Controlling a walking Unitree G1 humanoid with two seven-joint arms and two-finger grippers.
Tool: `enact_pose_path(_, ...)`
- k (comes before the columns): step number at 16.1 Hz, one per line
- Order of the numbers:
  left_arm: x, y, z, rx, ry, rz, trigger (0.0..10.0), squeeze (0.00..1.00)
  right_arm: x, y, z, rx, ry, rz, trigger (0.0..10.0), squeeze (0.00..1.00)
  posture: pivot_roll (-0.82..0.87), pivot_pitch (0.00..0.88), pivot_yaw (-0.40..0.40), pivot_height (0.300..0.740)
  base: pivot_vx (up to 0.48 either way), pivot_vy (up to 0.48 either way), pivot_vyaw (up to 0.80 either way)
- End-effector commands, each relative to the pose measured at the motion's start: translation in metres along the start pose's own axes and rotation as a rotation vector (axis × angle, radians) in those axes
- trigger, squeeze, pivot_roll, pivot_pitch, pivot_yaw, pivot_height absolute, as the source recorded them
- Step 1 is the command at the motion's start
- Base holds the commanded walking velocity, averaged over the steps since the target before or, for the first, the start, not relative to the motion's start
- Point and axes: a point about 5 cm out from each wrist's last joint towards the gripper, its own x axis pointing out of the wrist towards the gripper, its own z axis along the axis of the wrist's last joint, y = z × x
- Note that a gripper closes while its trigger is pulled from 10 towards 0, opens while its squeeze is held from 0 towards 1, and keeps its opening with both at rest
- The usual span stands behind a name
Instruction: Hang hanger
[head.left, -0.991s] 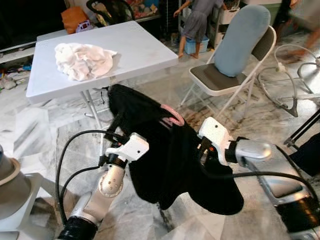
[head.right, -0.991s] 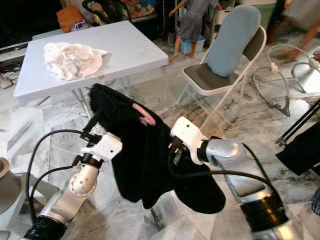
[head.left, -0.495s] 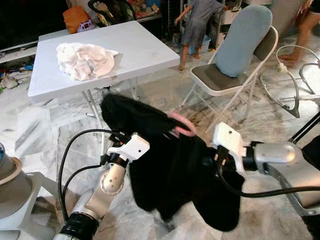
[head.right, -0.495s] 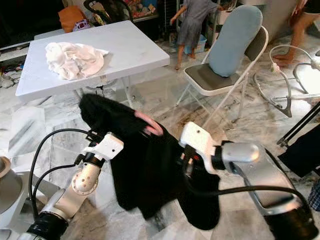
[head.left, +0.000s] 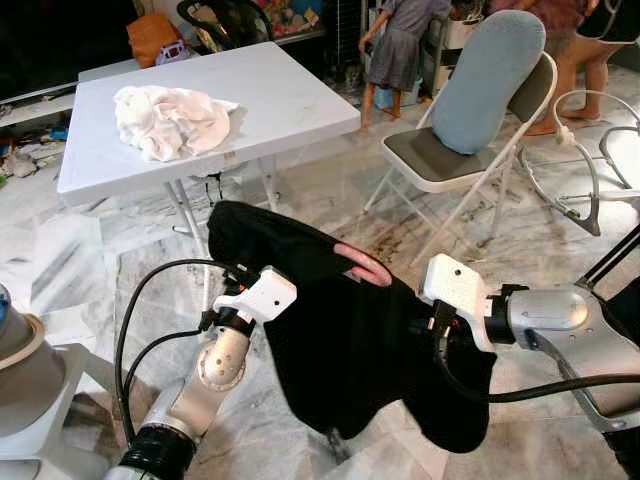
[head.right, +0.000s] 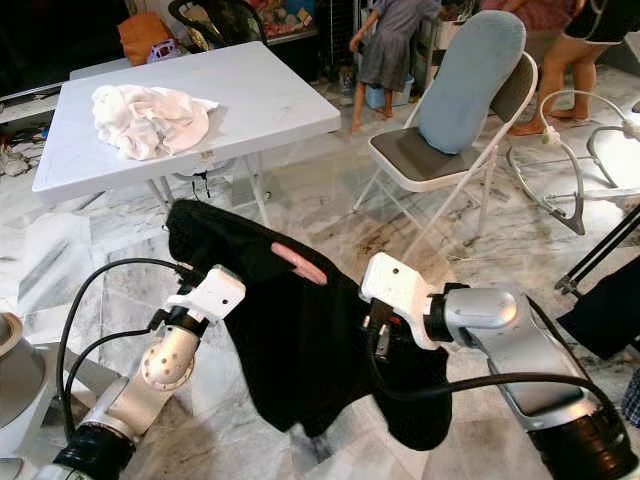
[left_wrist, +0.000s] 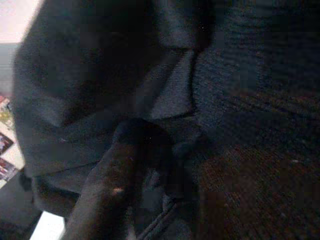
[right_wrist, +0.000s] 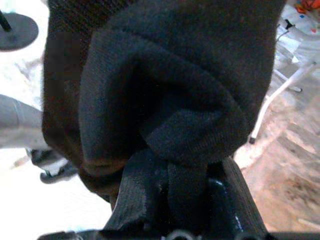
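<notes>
Since earlier, black garment lower, apparently between right pincer fingers.

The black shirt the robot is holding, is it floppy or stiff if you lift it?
Probably floppy: the black shirt sags between the left gripper and the right gripper and droops toward the floor. It likely bunches easily, since it is wadded at the right gripper's fingers. The pink hanger poking out looks stiffer.

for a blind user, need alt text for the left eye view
Two robot arms hold up a black garment with a pink hanger poking out, over a marble floor. Behind stand a white table with a white cloth and a folding chair.
</notes>
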Motion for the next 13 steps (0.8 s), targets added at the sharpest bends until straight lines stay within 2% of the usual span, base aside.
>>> enact_pose_path(1, -0.001, 0.005, -0.001, -0.010, 0.005, 0.014, 0.0, 0.00, 0.001, 0.000, 0.006, -0.047, -0.006, 0.013, 10.0, 0.00, -0.13, 0.008, 0.062, 0.740, 0.000, 0.000, 0.00)
enact_pose_path(4, -0.003, 0.002, -0.001, -0.050, 0.026, 0.010, 0.0, 0.00, 0.005, -0.007, 0.003, -0.088, 0.017, -0.033, 10.0, 0.00, -0.13, 0.013, 0.055, 0.740, 0.000, 0.000, 0.00)
enact_pose_path(5, -0.007, -0.004, 0.000, -0.090, 0.032, -0.026, 0.0, 0.00, 0.013, -0.019, 0.004, -0.099, 0.020, -0.127, 10.0, 0.00, -0.13, 0.019, 0.052, 0.740, 0.000, 0.000, 0.00)
enact_pose_path(6, -0.010, -0.010, 0.002, -0.138, 0.036, -0.064, 0.0, 0.00, 0.018, -0.024, 0.006, -0.094, 0.015, -0.160, 10.0, 0.00, -0.12, 0.026, 0.051, 0.740, 0.000, 0.000, 0.00)
enact_pose_path(9, -0.017, -0.014, 0.004, -0.168, 0.045, -0.101, 0.0, 0.00, 0.028, -0.028, 0.005, -0.117, 0.020, -0.180, 10.0, 0.00, -0.11, 0.034, 0.045, 0.740, 0.000, 0.000, 0.00)
enact_pose_path(11, -0.019, -0.010, 0.005, -0.167, 0.049, -0.100, 0.0, 0.00, 0.027, -0.028, -0.004, -0.142, 0.059, -0.154, 10.0, 0.00, -0.11, 0.032, 0.043, 0.740, 0.000, 0.000, 0.00)
enact_pose_path(13, -0.021, 0.000, 0.002, -0.161, 0.060, -0.095, 0.0, 0.00, 0.016, -0.030, -0.017, -0.155, 0.119, -0.124, 10.0, 0.00, -0.10, 0.039, 0.043, 0.740, 0.000, 0.000, 0.00)
